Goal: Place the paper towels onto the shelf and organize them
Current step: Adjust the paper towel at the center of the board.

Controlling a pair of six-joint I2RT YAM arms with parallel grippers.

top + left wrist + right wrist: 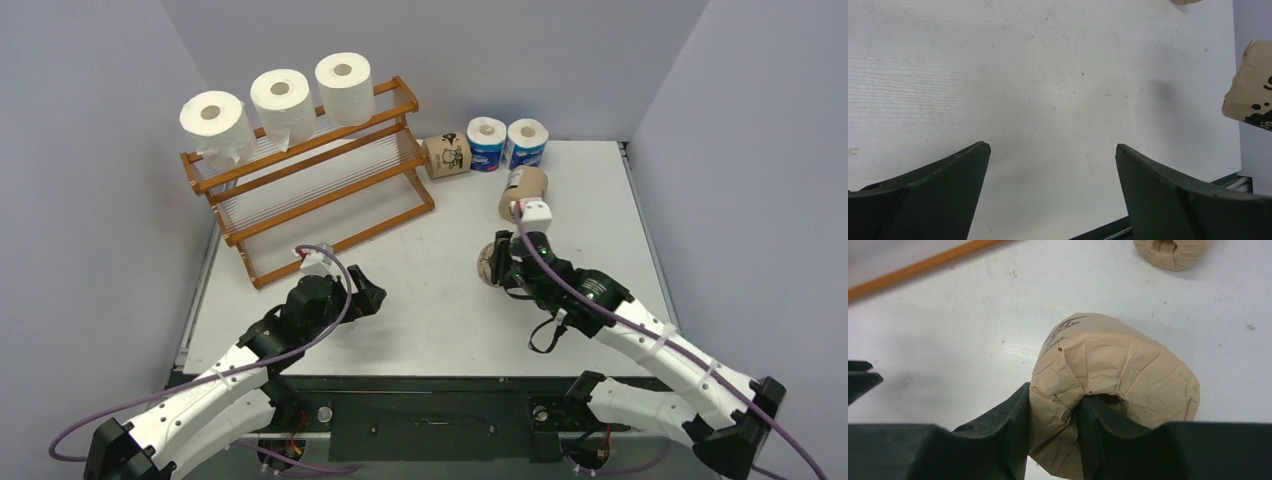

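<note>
Three plain white rolls (280,97) stand along the top tier of the orange-brown shelf (330,215) at the back left. My right gripper (1053,412) is shut on a brown-wrapped roll (1118,375), one finger in its core and one outside its wall; in the top view this roll (487,264) sits at mid table. Another brown roll (446,156) lies by the shelf's right end, and a third (524,187) is behind my right wrist. Two blue-and-white rolls (506,143) stand at the back. My left gripper (1053,150) is open and empty over bare table, in front of the shelf.
The white table's (440,300) near edge runs just below both grippers. Grey walls close in the left, back and right sides. A brown roll (1250,85) shows at the right edge of the left wrist view.
</note>
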